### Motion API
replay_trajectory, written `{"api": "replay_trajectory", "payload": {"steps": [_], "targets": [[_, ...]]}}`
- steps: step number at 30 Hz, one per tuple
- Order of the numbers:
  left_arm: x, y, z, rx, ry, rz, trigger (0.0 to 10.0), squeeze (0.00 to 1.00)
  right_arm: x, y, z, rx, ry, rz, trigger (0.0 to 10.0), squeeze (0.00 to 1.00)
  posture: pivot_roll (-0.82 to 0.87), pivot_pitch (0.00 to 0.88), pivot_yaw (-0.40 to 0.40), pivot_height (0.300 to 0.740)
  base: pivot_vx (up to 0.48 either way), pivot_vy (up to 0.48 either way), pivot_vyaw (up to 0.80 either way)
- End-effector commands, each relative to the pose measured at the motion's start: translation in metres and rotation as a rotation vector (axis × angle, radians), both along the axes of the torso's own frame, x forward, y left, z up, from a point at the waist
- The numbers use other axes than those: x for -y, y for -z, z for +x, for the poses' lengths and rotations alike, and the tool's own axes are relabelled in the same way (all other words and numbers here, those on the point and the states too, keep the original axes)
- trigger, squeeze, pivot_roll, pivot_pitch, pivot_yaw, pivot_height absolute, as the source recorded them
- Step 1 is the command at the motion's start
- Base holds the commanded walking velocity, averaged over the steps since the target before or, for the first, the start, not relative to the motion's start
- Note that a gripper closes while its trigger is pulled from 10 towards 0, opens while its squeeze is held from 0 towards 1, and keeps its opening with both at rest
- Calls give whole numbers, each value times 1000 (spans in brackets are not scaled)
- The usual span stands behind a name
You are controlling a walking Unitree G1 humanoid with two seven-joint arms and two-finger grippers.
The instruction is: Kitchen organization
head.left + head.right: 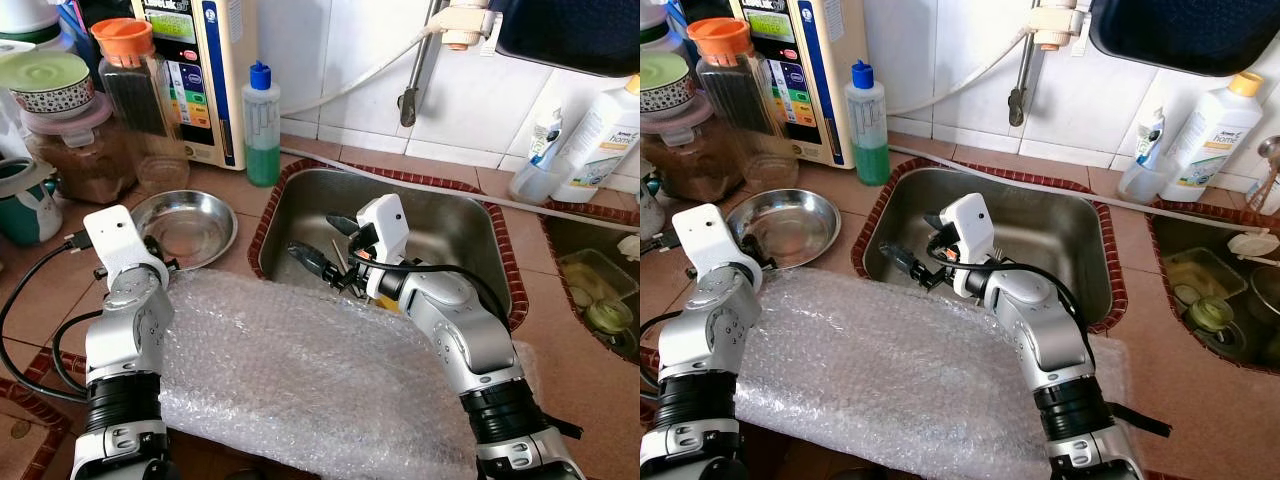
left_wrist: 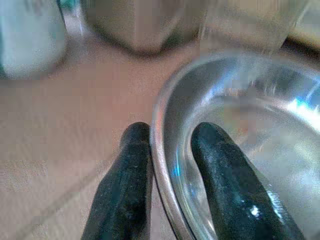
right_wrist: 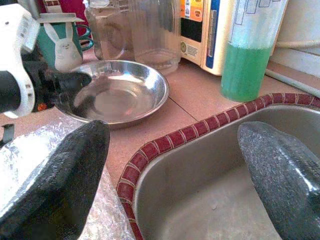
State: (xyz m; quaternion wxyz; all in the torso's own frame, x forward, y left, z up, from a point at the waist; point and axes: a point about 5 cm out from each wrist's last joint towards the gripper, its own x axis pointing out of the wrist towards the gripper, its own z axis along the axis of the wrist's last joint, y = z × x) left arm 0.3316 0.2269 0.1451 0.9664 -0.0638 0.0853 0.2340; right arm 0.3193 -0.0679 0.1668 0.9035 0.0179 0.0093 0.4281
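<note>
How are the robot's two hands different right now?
The left hand pinches the rim of the steel bowl, one finger inside and one outside; the right hand is spread wide open and holds nothing. The left hand is at the counter beside the sink, while the right hand hangs over the sink. Both have two black fingers and reach out over the bubble wrap.

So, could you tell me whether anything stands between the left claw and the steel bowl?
Nothing does. The left claw is already at the bowl: its fingers straddle the near rim, one inside and one outside. The right claw hangs open over the sink, holding nothing.
</note>
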Motion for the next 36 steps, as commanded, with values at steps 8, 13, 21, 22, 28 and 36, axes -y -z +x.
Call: {"api": "replay_trajectory", "payload": {"steps": [8,13,21,22,28,36], "targets": [[6,-10,-1,121,45,27,0,0,0,-4,0,10,-11,-7,10000,0,104,27,-40,740,0,0,0],[10,-14,-1,178,66,34,0,0,1,-1,0,2,-11,-27,10000,0,103,24,-44,740,0,0,0],[36,-26,-4,357,207,89,0,0,21,-1,-5,12,160,-25,10000,0,88,17,-48,740,0,0,0],[40,-26,-4,364,230,101,0,0,24,-1,-6,6,168,-20,10000,0,79,12,-45,740,0,0,0],[38,-22,-4,345,193,86,0,0,27,1,-8,-5,185,-23,10000,0,76,11,-44,740,0,0,0],[9,-25,-1,322,48,108,10000,1000,26,3,-8,-13,178,-34,10000,0,84,6,-52,740,0,0,0]]}}
